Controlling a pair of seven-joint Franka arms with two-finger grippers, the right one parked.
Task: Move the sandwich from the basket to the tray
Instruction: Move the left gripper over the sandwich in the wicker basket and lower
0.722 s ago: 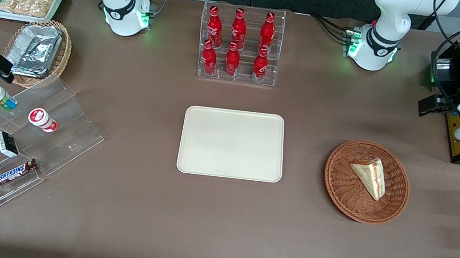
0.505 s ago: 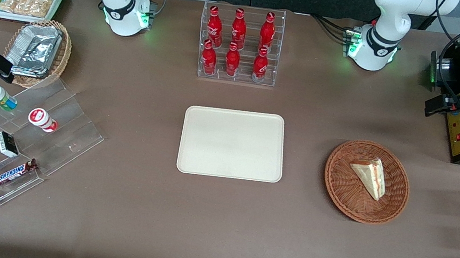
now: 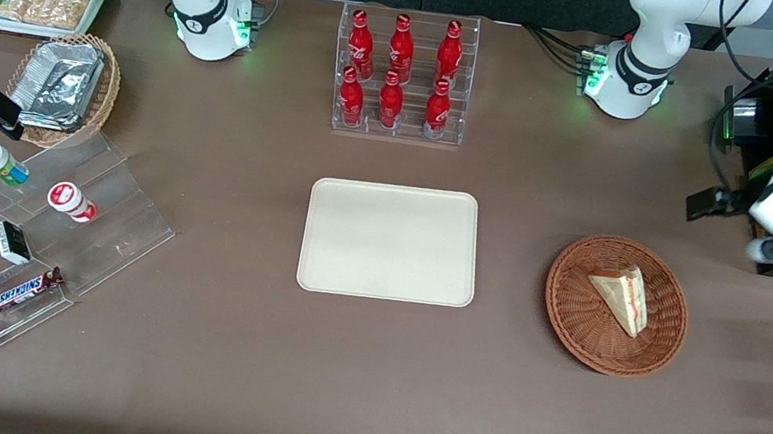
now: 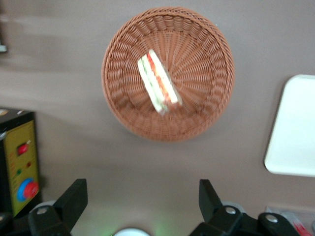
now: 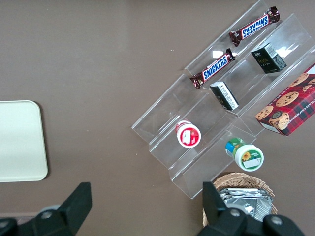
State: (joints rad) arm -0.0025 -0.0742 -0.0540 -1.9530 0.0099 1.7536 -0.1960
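Meanwhile, the sandwich (image 3: 620, 296) lies in the basket (image 3: 575, 322), well apart from the tray (image 3: 391, 242). Above the surface (image 3: 359, 371), the gripper (image 4: 140, 199) hangs with fingers (image 4: 74, 196) spread, holding nothing.

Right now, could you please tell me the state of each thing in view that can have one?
sandwich: lying in the basket, not gripped.
basket: upright on the table, holding only the sandwich.
tray: flat on the table, nothing on it.
gripper: open, holding nothing, up above the table beside the basket.
cola bottles: six, upright in their clear rack.
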